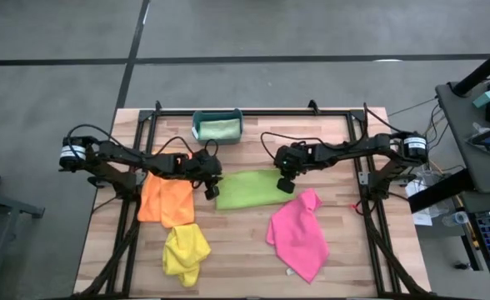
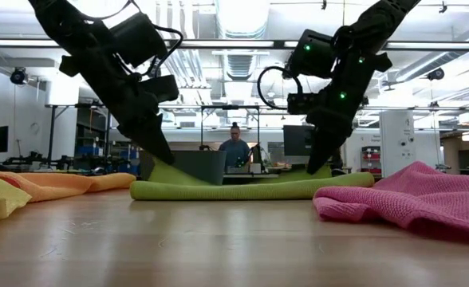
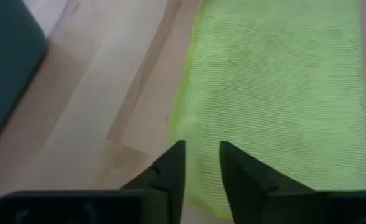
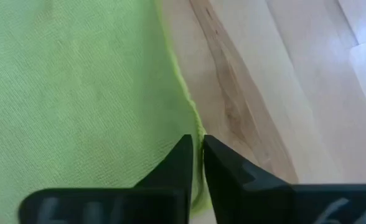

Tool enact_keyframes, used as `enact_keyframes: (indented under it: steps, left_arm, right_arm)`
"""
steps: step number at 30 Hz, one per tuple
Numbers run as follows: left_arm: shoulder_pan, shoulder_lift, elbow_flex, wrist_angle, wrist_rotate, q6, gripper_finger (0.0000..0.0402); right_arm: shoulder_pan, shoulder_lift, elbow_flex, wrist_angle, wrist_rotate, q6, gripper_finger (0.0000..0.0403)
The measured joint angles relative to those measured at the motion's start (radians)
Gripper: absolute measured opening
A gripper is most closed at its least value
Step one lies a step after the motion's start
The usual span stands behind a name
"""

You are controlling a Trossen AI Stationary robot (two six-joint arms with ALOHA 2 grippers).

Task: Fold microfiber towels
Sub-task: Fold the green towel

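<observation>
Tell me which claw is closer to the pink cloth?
Right. The right claw sits at the lime towel's right end, beside the pink cloth; the left claw is across at its other end.

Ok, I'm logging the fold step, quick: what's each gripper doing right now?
Left gripper: open a little, at the lime green towel's left edge, holding nothing.
Right gripper: nearly closed at the towel's right edge; cannot tell if it pinches it.
</observation>
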Motion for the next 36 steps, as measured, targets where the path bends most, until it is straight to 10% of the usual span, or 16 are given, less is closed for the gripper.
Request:
enact_keyframes:
  steps: [15, 36]
  left_arm:
    - [-0.005, -0.001, 0.012, 0.016, 0.108, -0.001, 0.0154]
    - [-0.013, 0.28, 0.011, 0.315, 0.282, 0.001, 0.0113]
  right_arm:
    - [0.001, 0.0, 0.149, -0.273, -0.012, 0.02, 0.0128]
    - [-0.017, 0.089, -0.039, 0.075, 0.019, -0.008, 0.0009]
